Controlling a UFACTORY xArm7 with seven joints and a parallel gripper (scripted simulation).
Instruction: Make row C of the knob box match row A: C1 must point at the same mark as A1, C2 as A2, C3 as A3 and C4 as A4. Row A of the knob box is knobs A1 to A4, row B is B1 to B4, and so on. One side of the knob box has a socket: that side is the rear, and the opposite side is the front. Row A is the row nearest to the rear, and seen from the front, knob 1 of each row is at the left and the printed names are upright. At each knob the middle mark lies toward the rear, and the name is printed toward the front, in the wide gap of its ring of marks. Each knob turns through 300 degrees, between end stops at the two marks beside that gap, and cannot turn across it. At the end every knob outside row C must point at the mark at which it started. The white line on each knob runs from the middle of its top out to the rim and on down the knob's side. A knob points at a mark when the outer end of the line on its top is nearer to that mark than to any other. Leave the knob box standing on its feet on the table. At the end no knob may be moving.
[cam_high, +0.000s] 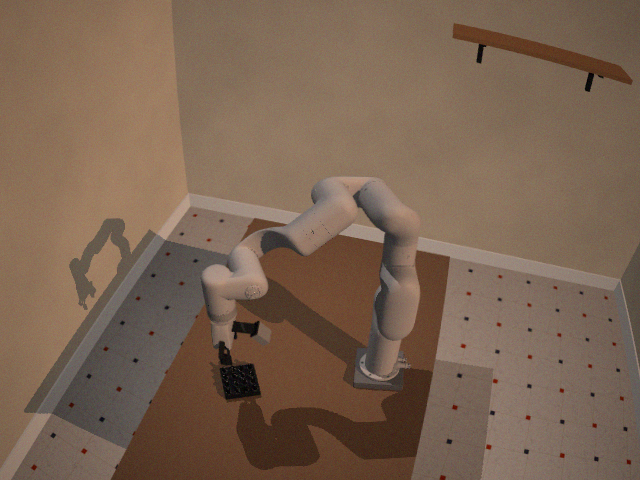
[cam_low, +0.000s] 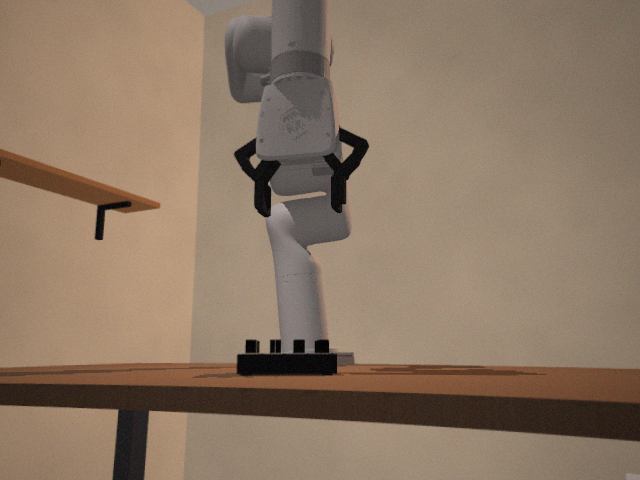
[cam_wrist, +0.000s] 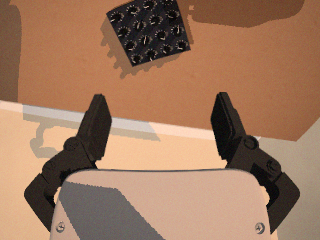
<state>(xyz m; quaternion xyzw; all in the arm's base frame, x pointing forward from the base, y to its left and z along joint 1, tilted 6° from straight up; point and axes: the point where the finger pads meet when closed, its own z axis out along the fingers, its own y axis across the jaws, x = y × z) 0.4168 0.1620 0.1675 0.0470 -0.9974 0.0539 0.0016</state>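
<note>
Knob box (cam_wrist: 150, 28) placement is basically the whole story right now. It's sitting flat on the brown table (cam_low: 465, 387), and the gripper (cam_low: 299, 206) hangs well above it with both fingers spread wide and nothing between them.

From the exterior view the box (cam_low: 286, 363) is almost straight below the fingers, just a touch to the left of their midpoint, with a big vertical gap between them. In the wrist view it shows up ahead of the fingertips and left of centre, and it's rotated against the line of the fingers, so its rows run diagonally.

So my read is that the next move is mostly a straight drop plus a small sideways nudge, and probably some wrist twist to square up on a single knob.

Can't tell which side has the socket from here, and the white lines on the knobs are too small to read, so picking out row C isn't possible yet.
</note>
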